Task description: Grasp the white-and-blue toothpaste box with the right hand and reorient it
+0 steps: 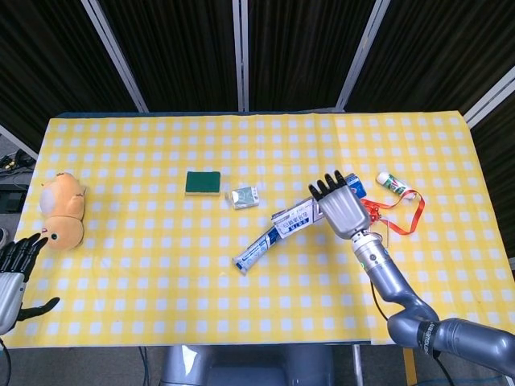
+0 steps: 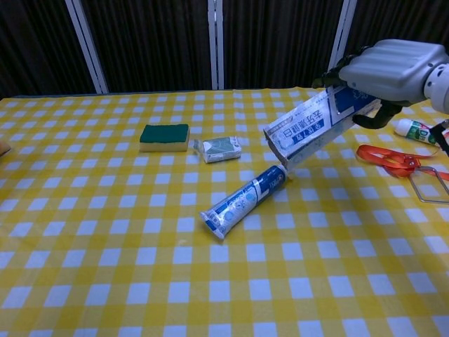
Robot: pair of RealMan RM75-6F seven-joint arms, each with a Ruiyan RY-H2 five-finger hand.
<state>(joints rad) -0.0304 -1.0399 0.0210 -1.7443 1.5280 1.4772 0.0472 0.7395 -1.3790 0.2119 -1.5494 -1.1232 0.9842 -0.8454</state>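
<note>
My right hand [image 1: 342, 207] [image 2: 393, 69] grips the white-and-blue toothpaste box [image 1: 298, 215] [image 2: 305, 130] by its far end. The box slants down to the left, its open end low over the table, just above the cap end of a toothpaste tube [image 1: 259, 250] [image 2: 240, 201] that lies on the cloth. My left hand [image 1: 14, 269] hangs off the table's near-left corner with its fingers spread, holding nothing.
A green sponge [image 1: 203, 183] [image 2: 164, 137] and a small grey packet [image 1: 245, 197] [image 2: 221, 149] lie left of the box. A red lanyard [image 1: 396, 215] [image 2: 393, 159] and a small white bottle [image 1: 393, 183] [image 2: 419, 131] lie right of the hand. An orange plush toy [image 1: 61, 211] sits at the left edge.
</note>
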